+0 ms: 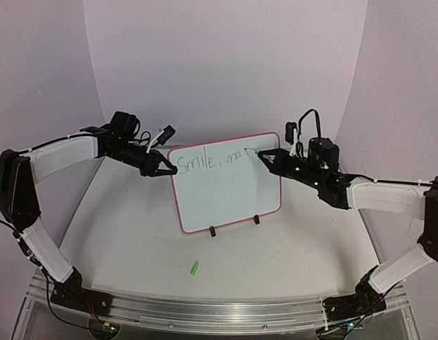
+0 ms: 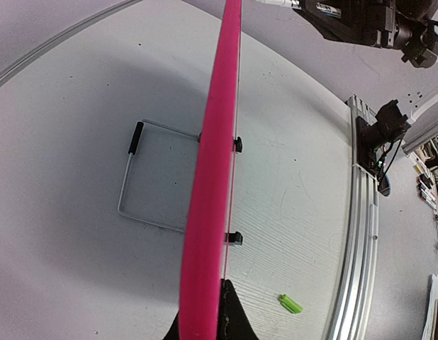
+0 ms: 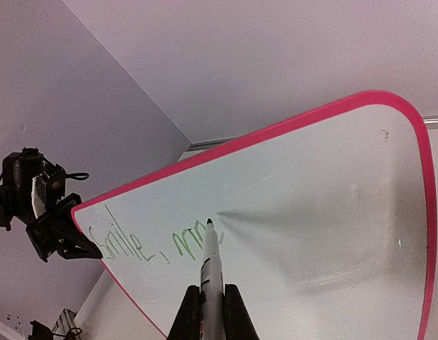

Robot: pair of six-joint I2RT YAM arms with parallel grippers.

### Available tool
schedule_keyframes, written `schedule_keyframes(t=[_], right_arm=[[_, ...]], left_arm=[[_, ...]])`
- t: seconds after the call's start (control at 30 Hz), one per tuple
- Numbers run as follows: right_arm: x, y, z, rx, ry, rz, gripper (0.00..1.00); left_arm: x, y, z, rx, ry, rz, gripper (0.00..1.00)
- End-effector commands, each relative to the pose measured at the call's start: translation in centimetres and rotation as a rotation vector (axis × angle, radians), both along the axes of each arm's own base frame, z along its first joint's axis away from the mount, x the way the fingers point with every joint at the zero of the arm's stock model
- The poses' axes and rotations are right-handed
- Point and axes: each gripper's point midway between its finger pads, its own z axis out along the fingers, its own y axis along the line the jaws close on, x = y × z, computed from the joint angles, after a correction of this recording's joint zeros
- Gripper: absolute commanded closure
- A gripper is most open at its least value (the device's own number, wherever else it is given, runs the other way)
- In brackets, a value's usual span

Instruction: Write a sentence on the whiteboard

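The whiteboard (image 1: 226,191) stands upright mid-table on two black clip feet (image 1: 233,225), its rim red-pink. Green handwriting, the sentence (image 1: 212,161), reads "Smile, ma" along the top. My left gripper (image 1: 166,170) is shut on the board's upper left edge; the left wrist view shows the pink rim (image 2: 212,177) edge-on between the fingers (image 2: 237,319). My right gripper (image 3: 210,304) is shut on a white marker (image 3: 210,265) whose dark tip touches the whiteboard (image 3: 318,212) at the end of the sentence (image 3: 155,241).
A small green marker cap (image 1: 194,268) lies on the table in front of the board, also in the left wrist view as the cap (image 2: 290,304). A wire stand (image 2: 144,177) lies behind the board. An aluminium rail (image 1: 219,312) runs along the near edge.
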Motion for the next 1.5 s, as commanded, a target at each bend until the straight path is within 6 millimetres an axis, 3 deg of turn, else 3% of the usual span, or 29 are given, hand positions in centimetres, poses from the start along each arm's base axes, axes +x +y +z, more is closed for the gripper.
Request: schedule_keyframes(t=[0.0, 0.17, 0.53, 0.93, 1.07, 1.33, 1.47], right_arm=[[1.0, 0.5, 3.3, 0.025, -0.078, 0.003, 1.0], [1.6, 0.8, 3.2, 0.019, -0.076, -0.001, 1.0], [1.6, 0.0, 0.5, -0.009, -0.024, -0.042, 1.0], [0.3, -0.7, -3.6, -0.033, 0.073, -0.038, 1.0], [0.0, -0.7, -2.8, -0.021, 0.06, -0.027, 1.0], [-0.5, -0.9, 0.8, 0.024, -0.009, -0.021, 1.0], [0.1, -0.9, 1.0, 0.017, -0.016, -0.039, 1.0]], left_arm=[[1.8, 1.3, -0.7, 0.1, -0.108, 0.049, 1.0], [1.8, 1.3, -0.8, 0.101, -0.107, 0.049, 1.0], [1.8, 1.2, -0.9, 0.102, -0.103, 0.049, 1.0], [1.8, 1.2, -0.9, 0.101, -0.103, 0.048, 1.0], [1.8, 1.2, -1.0, 0.102, -0.101, 0.048, 1.0], [1.9, 1.2, -1.1, 0.104, -0.1, 0.048, 1.0], [1.8, 1.2, -1.0, 0.103, -0.102, 0.048, 1.0]])
